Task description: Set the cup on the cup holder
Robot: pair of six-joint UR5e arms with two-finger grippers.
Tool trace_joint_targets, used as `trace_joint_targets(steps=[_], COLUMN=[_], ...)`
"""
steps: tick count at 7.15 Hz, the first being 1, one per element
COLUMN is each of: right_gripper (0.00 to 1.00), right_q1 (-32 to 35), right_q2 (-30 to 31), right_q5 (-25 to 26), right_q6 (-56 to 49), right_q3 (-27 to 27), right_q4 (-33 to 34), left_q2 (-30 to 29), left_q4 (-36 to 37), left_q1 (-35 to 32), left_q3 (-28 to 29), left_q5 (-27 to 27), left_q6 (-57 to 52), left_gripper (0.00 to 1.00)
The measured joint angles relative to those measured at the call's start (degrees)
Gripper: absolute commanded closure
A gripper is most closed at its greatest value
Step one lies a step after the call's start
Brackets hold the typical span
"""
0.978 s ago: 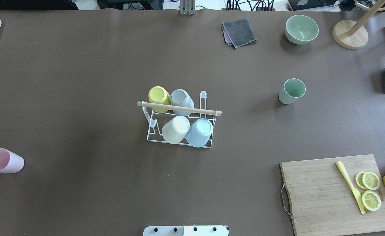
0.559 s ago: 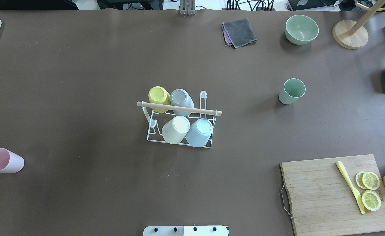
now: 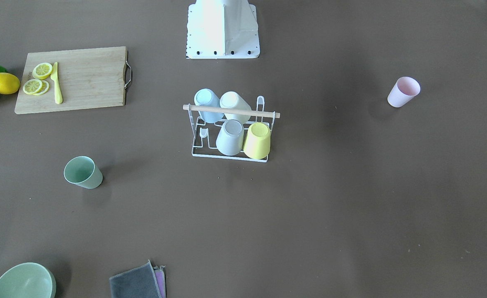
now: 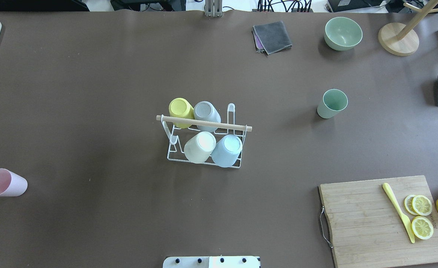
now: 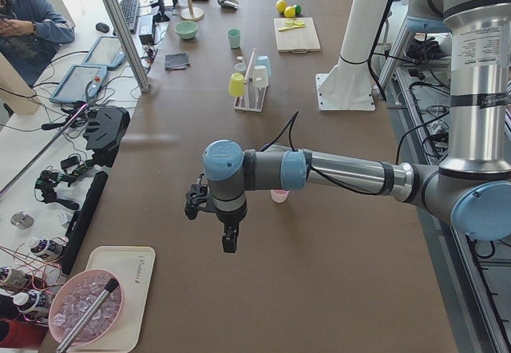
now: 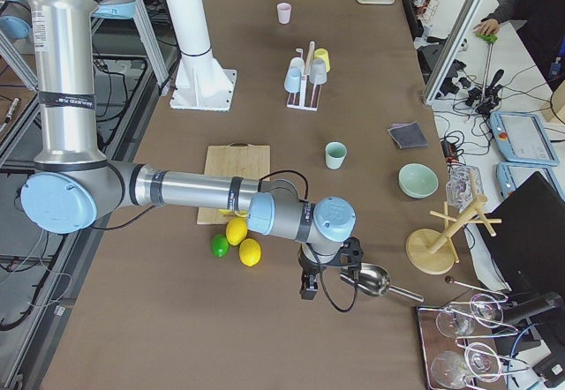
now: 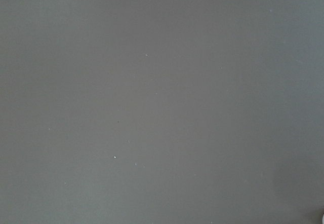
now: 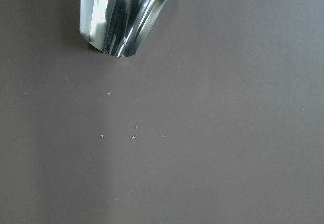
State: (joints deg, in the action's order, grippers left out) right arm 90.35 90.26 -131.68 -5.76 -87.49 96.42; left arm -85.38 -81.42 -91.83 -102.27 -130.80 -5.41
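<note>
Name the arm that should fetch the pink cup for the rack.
Left. The pink cup stands on the robot's left side, close by the left gripper; the right gripper hangs at the opposite end, beside the metal scoop.

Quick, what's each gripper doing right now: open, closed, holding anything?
Left gripper: holding nothing; open or closed, cannot tell, it shows only in a side view.
Right gripper: holding nothing; open or closed, cannot tell, it shows only in a side view.

Legible text: none that I can read. Too small to make out: brand mark on cutting board (image 4: 368, 219) edge; script on cream tray (image 5: 140, 276); sticker (image 5: 477, 49) on left arm.
</note>
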Motion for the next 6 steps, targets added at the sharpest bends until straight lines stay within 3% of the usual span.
trace_joint_targets(steps=[6], right_gripper=[0.0], right_q1=[-0.05], right_q2=[-0.54], right_q5=[0.59], right_q6=[0.21], right_q3=[-0.76], right_q4=[0.1], left_q2=[0.24], left_q4=[-0.59], left_q1=[-0.01], left_q3=[0.89], left_q5=[0.12], left_q6=[0.05], left_gripper=[0.01])
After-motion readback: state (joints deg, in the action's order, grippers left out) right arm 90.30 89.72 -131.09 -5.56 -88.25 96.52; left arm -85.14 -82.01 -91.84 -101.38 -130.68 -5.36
